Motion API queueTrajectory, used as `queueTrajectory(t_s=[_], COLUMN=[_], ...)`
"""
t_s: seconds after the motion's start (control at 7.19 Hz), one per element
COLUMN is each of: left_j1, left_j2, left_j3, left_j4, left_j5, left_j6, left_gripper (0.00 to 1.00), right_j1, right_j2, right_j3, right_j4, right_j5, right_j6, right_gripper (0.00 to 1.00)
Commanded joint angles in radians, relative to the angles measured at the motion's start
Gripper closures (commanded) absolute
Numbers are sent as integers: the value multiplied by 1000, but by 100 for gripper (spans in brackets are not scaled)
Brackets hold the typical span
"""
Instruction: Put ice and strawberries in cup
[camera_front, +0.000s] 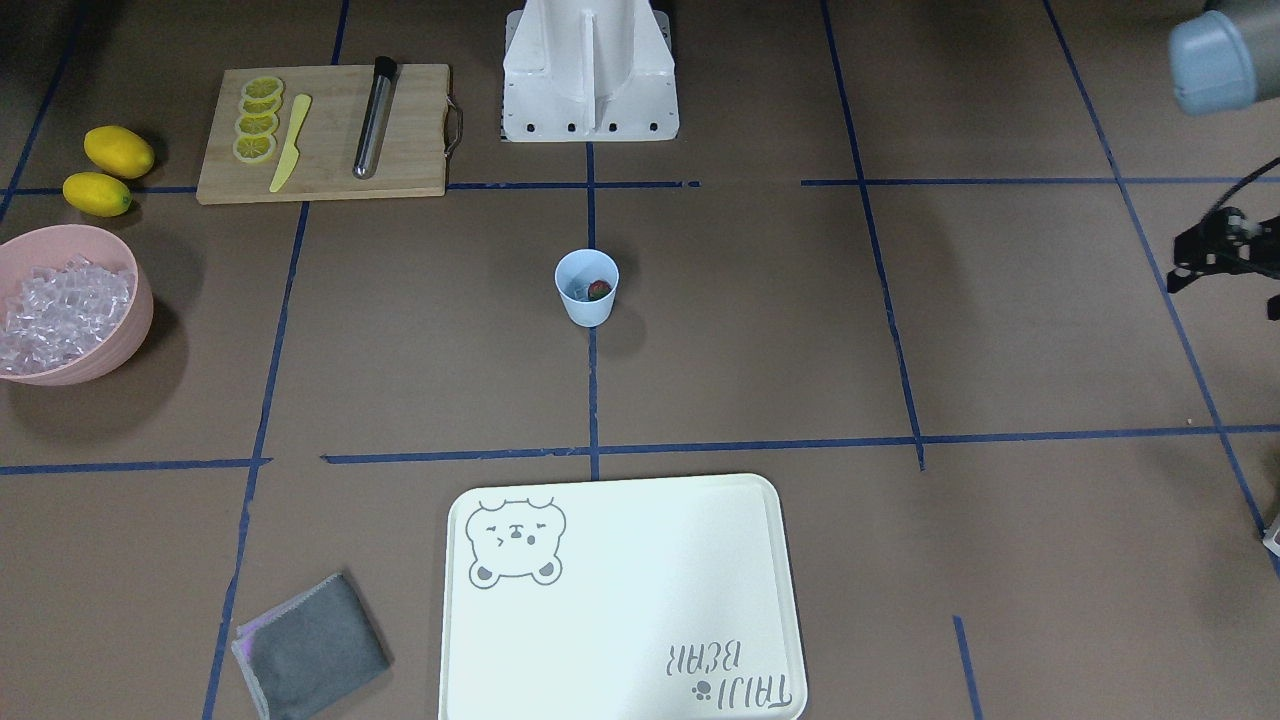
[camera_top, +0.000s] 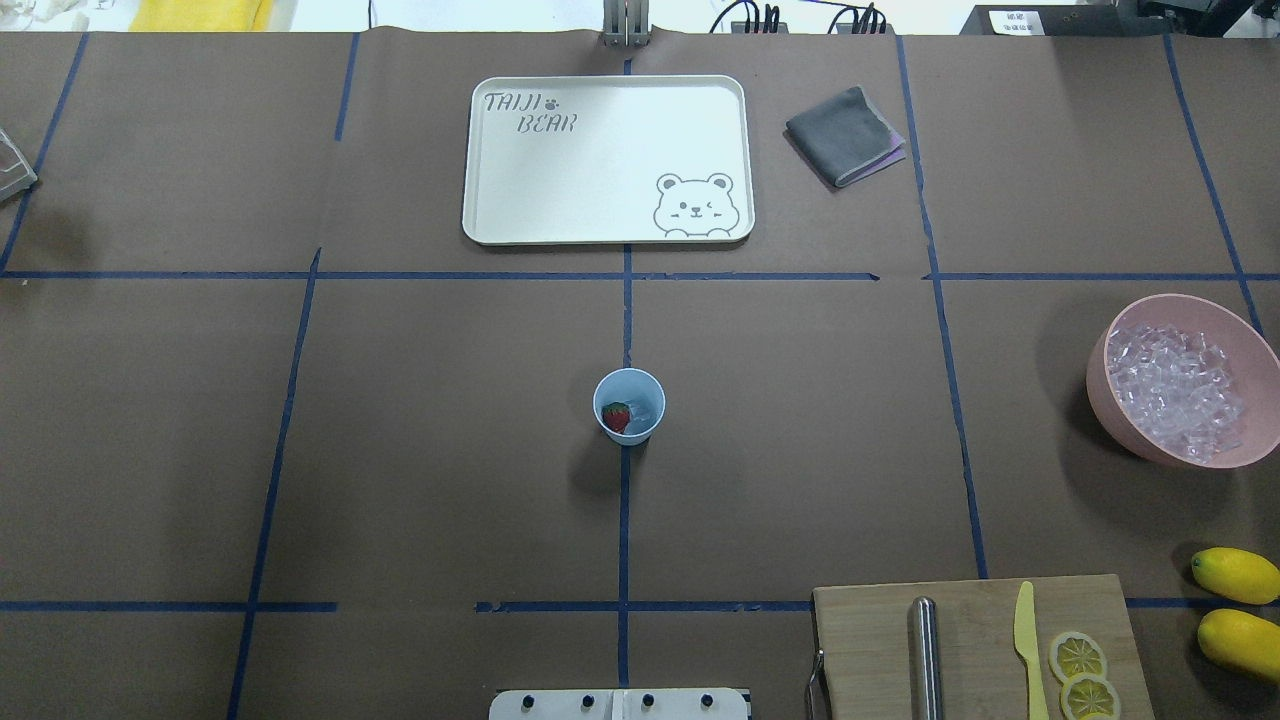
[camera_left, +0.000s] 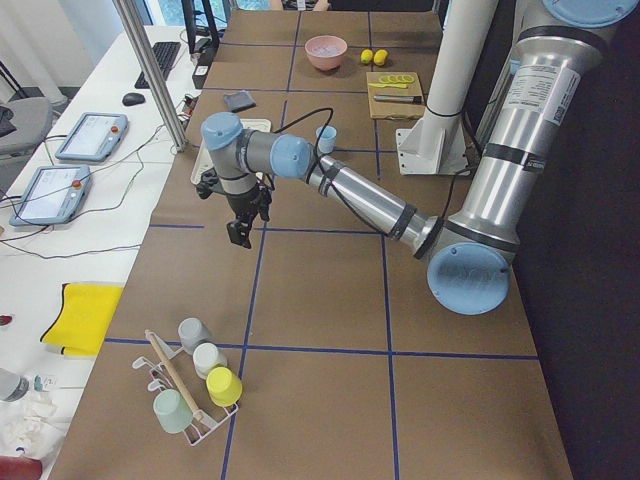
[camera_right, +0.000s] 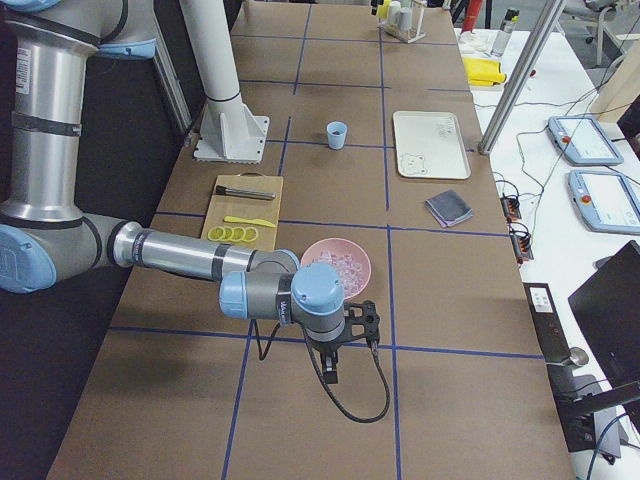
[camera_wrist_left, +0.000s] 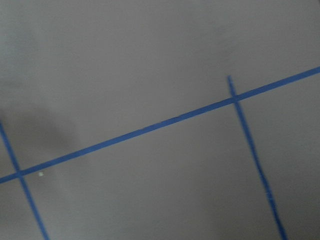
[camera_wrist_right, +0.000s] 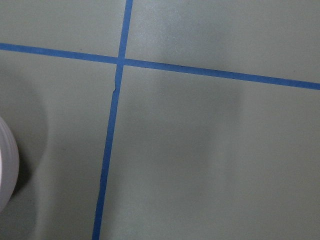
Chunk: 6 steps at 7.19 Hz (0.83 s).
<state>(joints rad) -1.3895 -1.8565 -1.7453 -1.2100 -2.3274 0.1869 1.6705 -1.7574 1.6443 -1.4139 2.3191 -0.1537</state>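
Note:
The pale blue cup (camera_top: 629, 405) stands upright at the table's middle, also in the front view (camera_front: 587, 287). A red strawberry (camera_top: 616, 416) and some clear ice (camera_top: 646, 411) lie inside it. The pink bowl (camera_top: 1128, 438) at my right holds many ice cubes (camera_top: 1175, 390). My left gripper (camera_left: 240, 226) hangs above bare table far to the left, well away from the cup; its edge shows in the front view (camera_front: 1215, 255). My right gripper (camera_right: 332, 371) hangs just beyond the bowl. I cannot tell whether either is open. The left wrist view shows only table and tape, the right one also a pale rounded object at its left edge.
A white bear tray (camera_top: 600, 160) and a grey cloth (camera_top: 845, 135) lie at the far side. A cutting board (camera_front: 330, 130) with lemon slices, yellow knife and metal tube sits near my base, two lemons (camera_front: 118, 150) beside it. A cup rack (camera_left: 190, 385) stands far left.

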Motion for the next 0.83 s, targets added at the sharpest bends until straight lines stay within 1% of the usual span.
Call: queueTrajectory(t_s=[0.0,0.14,0.28,0.42,0.56,0.7], left_j1=[-155,-222,-264,-275,-275,-275], left_j2=[10,13,28,121,158,192], left_j3=[160,244,318,319,317,259], left_j4=[-3,-3,-26,-121,-211,-220], left_j5=[-15,-26,-30,-47,-64,-63], left_j6=[266,266,278,270,206,133], left_gripper=[0,0,0,0,0,0], right_j1=[0,0,0,0,0,0], right_j2=[-1,-1,-1,-1,-1,-1], right_j3=[0,0,0,0,2,2], right_j4=[1,1,1,3,3,3], right_j5=[-1,-1,-1,-1,0,0], right_j6=[-1,0,0,2,2,2], right_gripper=[0,0,0,0,0,0])
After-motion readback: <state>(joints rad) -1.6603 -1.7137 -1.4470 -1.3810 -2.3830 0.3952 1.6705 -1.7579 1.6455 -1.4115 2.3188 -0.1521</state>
